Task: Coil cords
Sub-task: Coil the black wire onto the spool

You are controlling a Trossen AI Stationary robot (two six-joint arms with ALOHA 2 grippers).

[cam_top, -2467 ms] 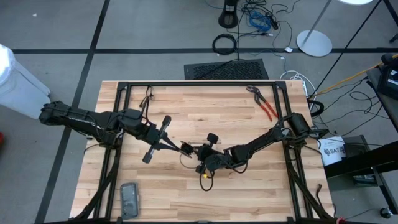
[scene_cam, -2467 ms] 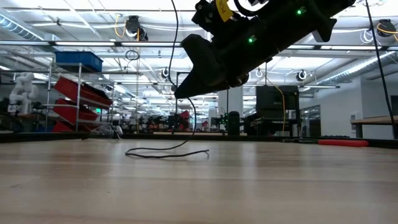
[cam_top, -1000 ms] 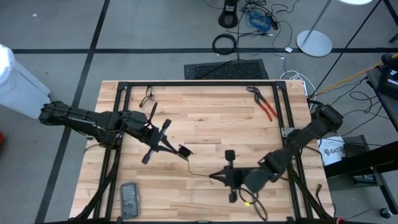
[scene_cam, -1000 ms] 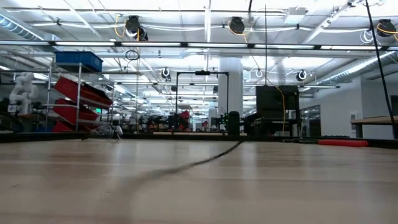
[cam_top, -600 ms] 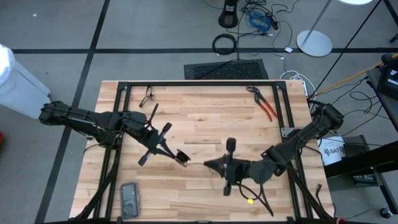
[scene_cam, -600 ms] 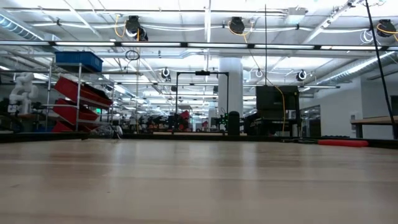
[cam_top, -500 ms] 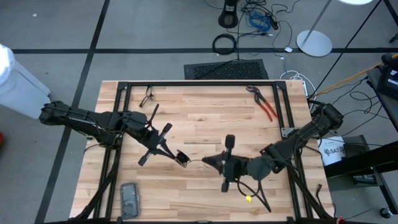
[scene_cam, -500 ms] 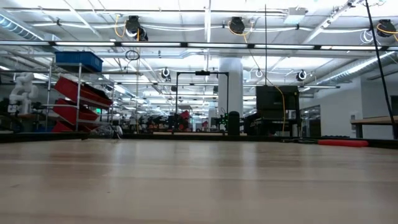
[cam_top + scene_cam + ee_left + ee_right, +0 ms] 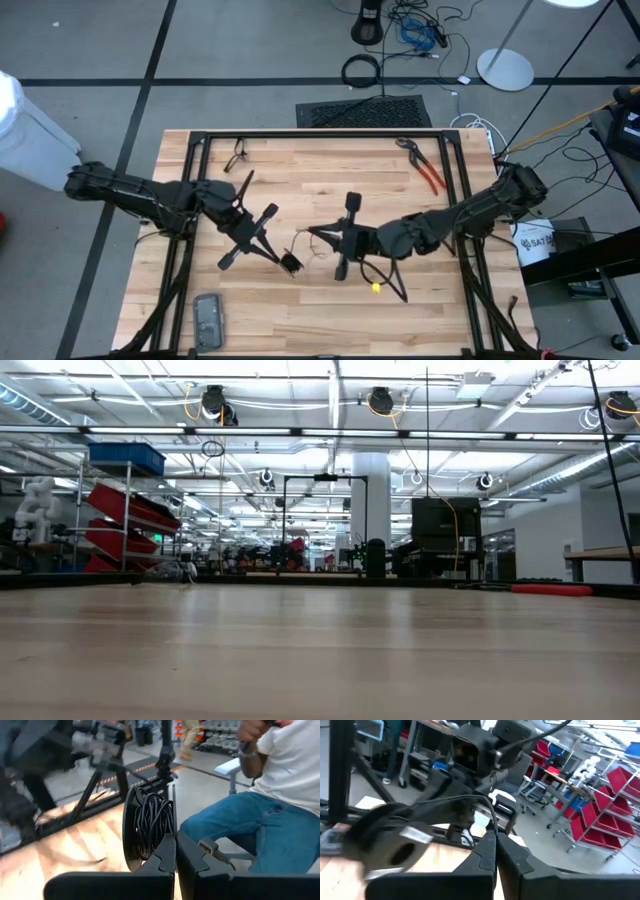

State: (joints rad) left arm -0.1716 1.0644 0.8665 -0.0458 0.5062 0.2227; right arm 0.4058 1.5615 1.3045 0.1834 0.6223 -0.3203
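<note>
A grey floor crossed by dark lines surrounds the butcher-block table. Beyond it, a large hall holds red bin shelving, a white column and ceiling strip lights. A seated person in jeans occupies what may be a bench.

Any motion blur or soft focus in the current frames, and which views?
Right wrist view: the left gripper smears across the foreground, room behind fairly crisp. Left wrist view: the frame side is streaked, the coiled cord sharp. Low view: near table soft. High view: crisp.
</note>
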